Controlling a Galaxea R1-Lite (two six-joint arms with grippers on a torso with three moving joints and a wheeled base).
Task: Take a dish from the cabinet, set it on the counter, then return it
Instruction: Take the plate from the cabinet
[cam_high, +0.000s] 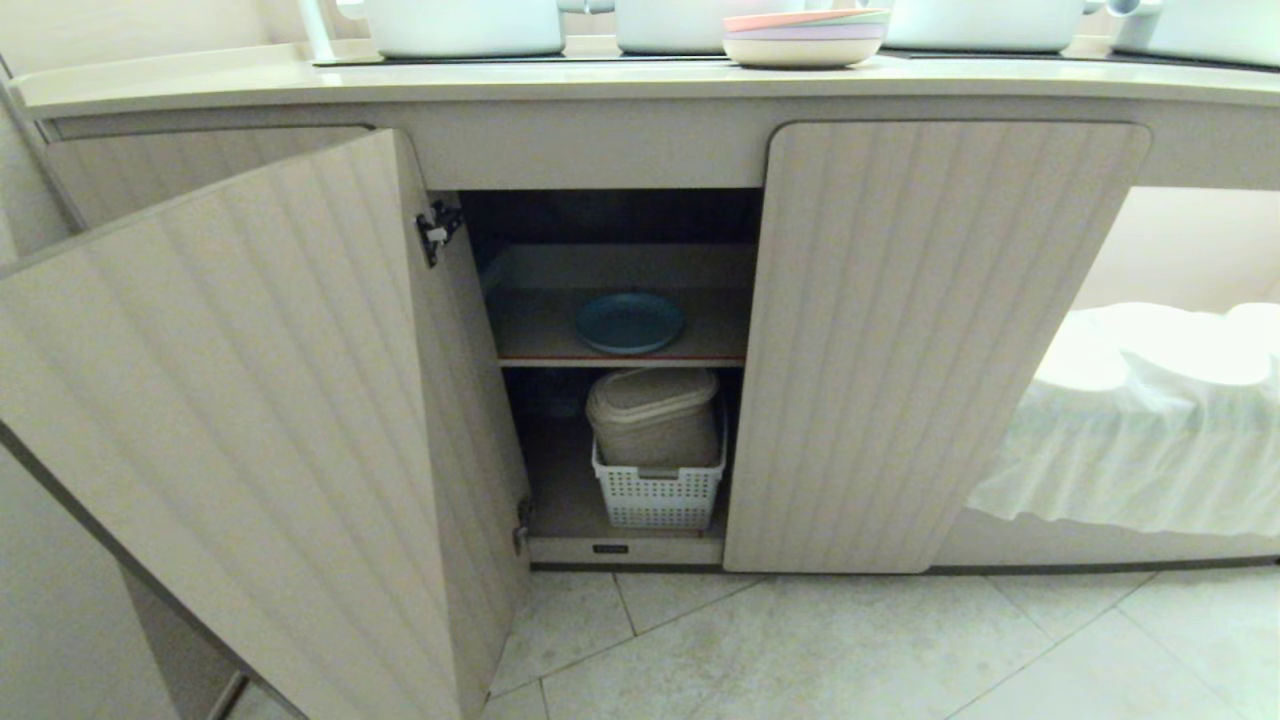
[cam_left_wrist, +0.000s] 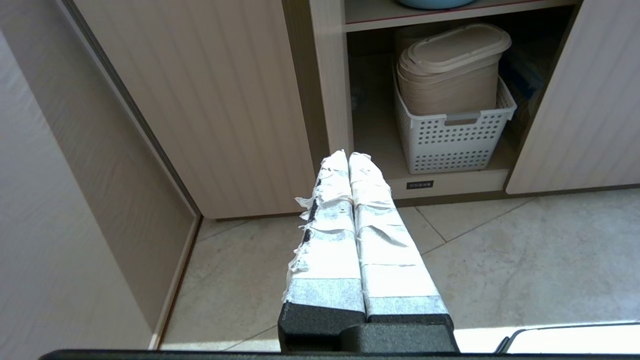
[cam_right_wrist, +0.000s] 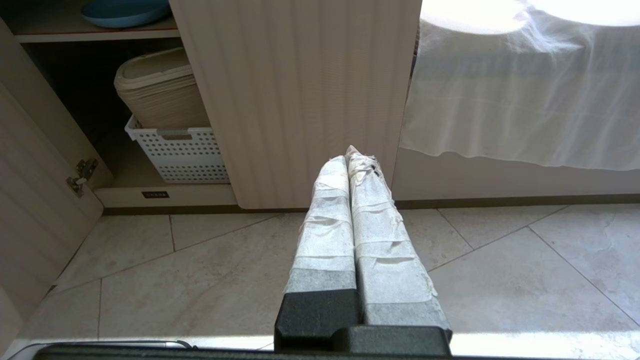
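While the dish (cam_high: 629, 322) sits at the cabinet (cam_high: 940, 340) shelf's front edge, both grippers' fingers (cam_left_wrist: 350, 165) (cam_right_wrist: 352, 160) hang closed and empty, so fetching calls for a reach inside.

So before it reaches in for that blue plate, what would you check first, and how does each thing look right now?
1. Left cabinet door swung open: ok.
2. Blue plate lying flat on the inner shelf, nothing on it: ok.
3. Bare counter space for setting it down: ok.
4. Left gripper empty, low in front of the cabinet: ok, but jaws shut, so not ok for grasping yet.
5. Right gripper empty, facing the closed right door: ok, jaws shut too.
6. Whether the opening is wide enough for arm and plate: cannot tell.
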